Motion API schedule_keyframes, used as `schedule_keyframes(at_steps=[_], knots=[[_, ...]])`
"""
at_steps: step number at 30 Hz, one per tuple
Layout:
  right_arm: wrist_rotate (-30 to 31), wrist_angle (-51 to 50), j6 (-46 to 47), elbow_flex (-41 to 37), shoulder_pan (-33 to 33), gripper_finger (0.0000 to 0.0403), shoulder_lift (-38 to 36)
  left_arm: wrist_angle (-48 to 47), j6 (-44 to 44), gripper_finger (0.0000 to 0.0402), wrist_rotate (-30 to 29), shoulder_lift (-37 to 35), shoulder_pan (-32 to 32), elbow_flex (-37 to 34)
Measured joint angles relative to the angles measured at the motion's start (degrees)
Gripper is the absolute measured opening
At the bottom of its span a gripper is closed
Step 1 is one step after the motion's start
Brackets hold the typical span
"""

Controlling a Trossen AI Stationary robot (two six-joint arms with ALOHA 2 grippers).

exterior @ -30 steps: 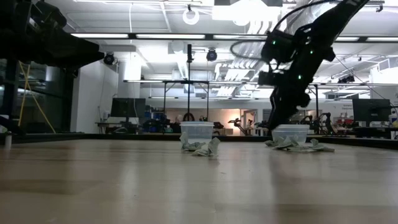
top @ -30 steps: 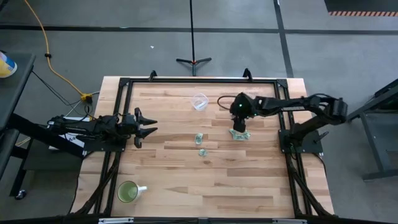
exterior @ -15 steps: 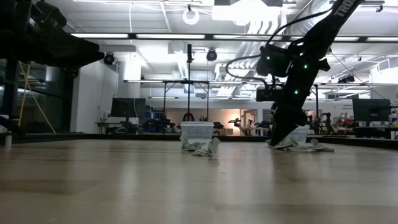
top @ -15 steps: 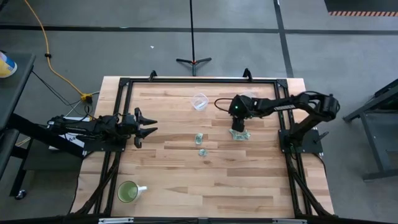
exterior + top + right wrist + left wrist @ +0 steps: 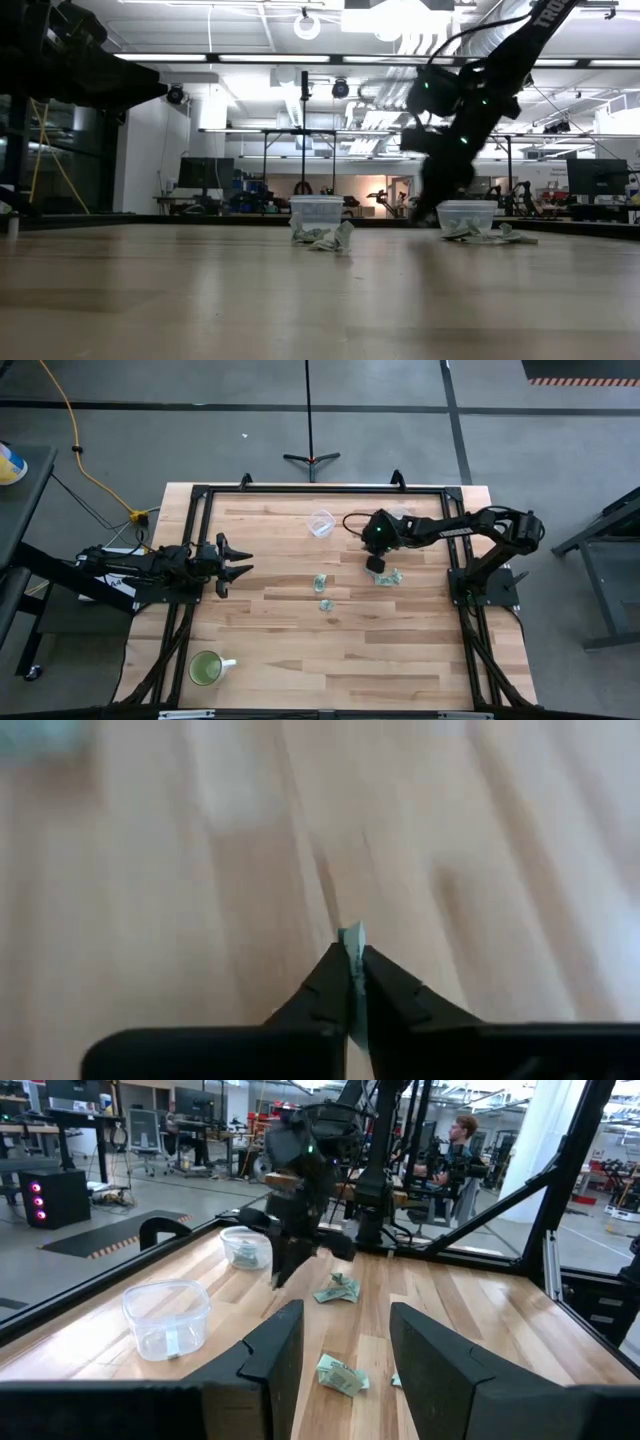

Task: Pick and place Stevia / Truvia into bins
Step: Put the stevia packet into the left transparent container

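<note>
My right gripper [image 5: 375, 565] is shut on a pale green Stevia sachet [image 5: 352, 934], just left of a small heap of sachets [image 5: 391, 576]. Two more sachets [image 5: 320, 582] [image 5: 326, 604] lie flat near the table's middle. One clear bin [image 5: 321, 523] stands at the far middle. The other bin [image 5: 467, 213] stands behind the right arm and has sachets inside it [image 5: 246, 1247]. My left gripper [image 5: 236, 565] waits open at the table's left edge. My right gripper pinches the sachet between its two fingertips [image 5: 335, 970]. Only a thin edge of the paper [image 5: 352, 932] sticks out past the tips. The fingers slant down from the table's right side. The rest of the sachet is hidden between the fingers.
A green-filled mug [image 5: 205, 668] stands near the front left corner. A black frame [image 5: 300, 490] runs round the table's edges. A person [image 5: 462, 1140] sits in the room beyond the table. Bare wood lies across the front half.
My right gripper has shut on a sachet at the heap's left side. It has then gone a little toward the table's left, away from the heap.
</note>
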Motion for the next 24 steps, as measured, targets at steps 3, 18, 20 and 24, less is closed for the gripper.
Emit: schedule_keyframes(at_steps=[3,18,20,24], knots=[[-2.7,13.1,1.2,0.1,0.4,0.0021,0.0,0.0,0.0,0.0186,0.0,0.0,0.0,0.0],[0.2,31.9,6.1,8.4,-0.1,0.0009,10.1,0.0,0.7,0.0186,0.0,0.0,0.0,0.0],[0.3,28.4,6.3,11.9,-0.5,0.0011,12.2,0.0,0.7,0.0186,0.0,0.0,0.0,0.0],[-3.0,20.0,5.6,19.1,-0.8,0.0005,15.1,0.0,0.7,0.0186,0.0,0.0,0.0,0.0]])
